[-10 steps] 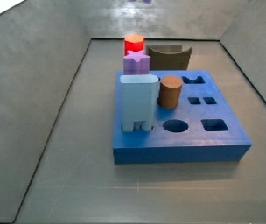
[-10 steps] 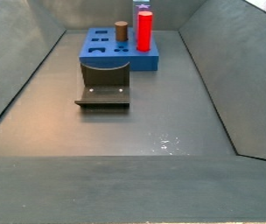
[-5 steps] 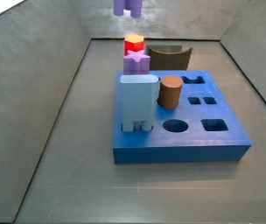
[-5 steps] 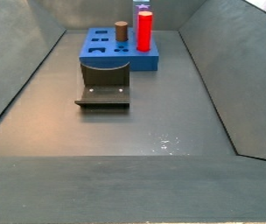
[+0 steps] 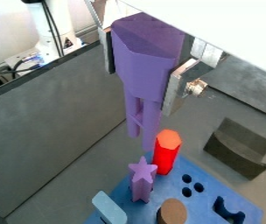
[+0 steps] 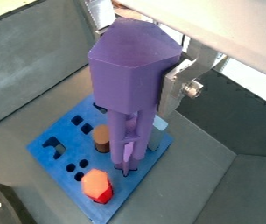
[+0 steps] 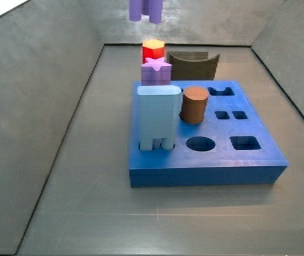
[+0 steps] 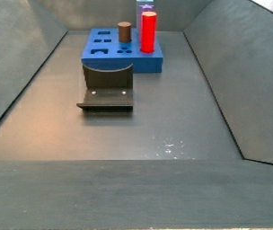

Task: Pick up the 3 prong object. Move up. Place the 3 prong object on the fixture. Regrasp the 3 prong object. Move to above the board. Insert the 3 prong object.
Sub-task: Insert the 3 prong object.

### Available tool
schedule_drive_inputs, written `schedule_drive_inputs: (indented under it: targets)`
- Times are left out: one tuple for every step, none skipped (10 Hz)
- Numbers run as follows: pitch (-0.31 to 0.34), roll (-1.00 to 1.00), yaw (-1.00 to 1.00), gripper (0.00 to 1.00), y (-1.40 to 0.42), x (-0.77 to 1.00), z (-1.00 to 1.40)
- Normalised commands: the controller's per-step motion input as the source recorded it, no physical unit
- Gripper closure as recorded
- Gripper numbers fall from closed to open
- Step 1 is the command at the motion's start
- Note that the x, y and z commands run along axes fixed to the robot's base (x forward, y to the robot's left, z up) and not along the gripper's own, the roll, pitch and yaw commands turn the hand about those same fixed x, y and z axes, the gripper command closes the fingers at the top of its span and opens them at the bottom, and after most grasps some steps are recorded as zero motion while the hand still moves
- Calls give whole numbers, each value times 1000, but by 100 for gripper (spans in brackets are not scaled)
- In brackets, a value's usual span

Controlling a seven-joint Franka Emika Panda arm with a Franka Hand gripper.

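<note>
Grey floor (image 7: 75, 150) ringed by sloped grey walls (image 8: 223, 63); the board (image 7: 208, 165) sits mid-floor, the fixture (image 7: 194, 66) just behind it toward the far edge. Gripper (image 5: 142, 66) hangs high over the far edge, silver fingers (image 6: 178, 79) pinching the 3 prong object (image 6: 129, 83), prongs down. Since half a second ago the purple tip (image 7: 145, 10) sits about where it was; a second ago it just showed at the top edge.

— What encloses the scene?
— Sloping grey walls (image 7: 41, 90) rising around a dark grey floor (image 8: 163, 108), as seen in both side views.
— And the light?
— A small glare patch (image 8: 171, 144) glints on the floor, well apart from the back wall (image 7: 195, 22).
</note>
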Motion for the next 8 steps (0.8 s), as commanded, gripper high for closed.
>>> schedule_drive_inputs:
  targets:
    - [-16,-240,-209,100,169,97,0]
    - [-9,-320,-289,100,183,103,26]
    - [-7,-366,-386,100,237,123,9]
    - [-23,-347,-469,100,154,31,0]
    - [-10,-341,-451,100,203,66,0]
    - [0,-304,-463,100,220,40,0]
    - [0,-267,-471,100,240,17,0]
    - [-10,-280,-451,100,269,149,0]
